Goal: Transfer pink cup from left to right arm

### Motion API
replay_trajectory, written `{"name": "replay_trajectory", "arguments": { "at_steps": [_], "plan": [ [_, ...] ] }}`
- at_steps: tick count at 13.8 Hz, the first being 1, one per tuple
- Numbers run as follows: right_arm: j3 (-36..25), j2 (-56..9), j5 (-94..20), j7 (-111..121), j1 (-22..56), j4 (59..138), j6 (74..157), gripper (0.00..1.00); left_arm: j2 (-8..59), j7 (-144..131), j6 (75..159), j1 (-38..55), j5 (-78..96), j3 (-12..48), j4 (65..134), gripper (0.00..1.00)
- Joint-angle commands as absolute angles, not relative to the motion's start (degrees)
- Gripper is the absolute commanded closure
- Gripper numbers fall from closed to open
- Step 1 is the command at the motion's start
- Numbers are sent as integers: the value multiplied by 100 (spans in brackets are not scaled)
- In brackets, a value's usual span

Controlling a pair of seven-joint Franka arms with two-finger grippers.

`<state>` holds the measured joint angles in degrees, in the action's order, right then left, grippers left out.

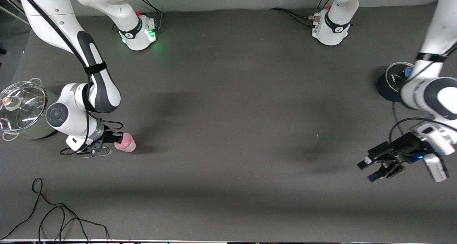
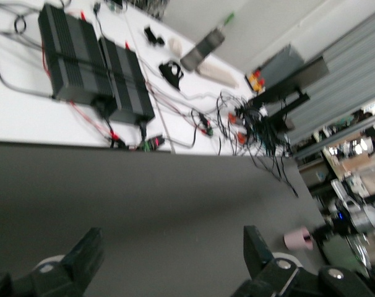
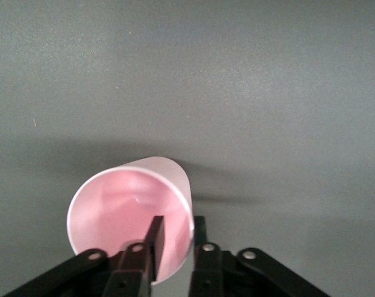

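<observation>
The pink cup is at the right arm's end of the table, upright, its mouth toward the right gripper. In the right wrist view one finger is inside the pink cup and the other finger is outside its rim. The jaws straddle the wall, and a sliver of pink shows between the inner finger and the wall. The left gripper hangs open and empty over the table at the left arm's end. From the left wrist the gripper is wide apart, and the pink cup is small in the distance.
A steel pot with a glass lid stands beside the right arm's wrist at the table's edge. A dark round container sits under the left arm's forearm. A loose black cable lies near the front edge.
</observation>
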<state>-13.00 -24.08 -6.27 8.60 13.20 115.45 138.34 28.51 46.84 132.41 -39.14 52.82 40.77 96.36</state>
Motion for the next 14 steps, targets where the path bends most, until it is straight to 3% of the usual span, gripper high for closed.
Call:
{"name": "replay_trajectory", "arguments": {
  "at_steps": [1,3,6,7,8,11,14],
  "plan": [
    [-1318,-2251,-589,923,1362,11566,13834,21,2331,3257,12264,-4130,3952,4087,9423,0],
    [-1327,-1988,-589,879,1354,11427,13416,17,2032,2333,11535,-4175,2827,4087,9212,0],
    [-1353,-1417,-589,861,1362,10821,12019,15,1452,1374,10769,-4149,1656,4087,9114,0],
    [-1362,-1154,-580,861,1371,10732,11771,4,1302,1188,10375,-4148,1391,4087,9106,0],
    [-1362,-882,-554,853,1371,10731,11638,0,1179,1091,9971,-4157,1206,4087,9062,0],
    [-1354,-178,-536,739,1371,10609,11042,0,757,345,9116,-4087,442,4165,9070,0],
    [-1380,-35,-440,449,1327,9786,9918,0,344,-78,8904,-4017,369,4166,9193,0]
  ]
}}
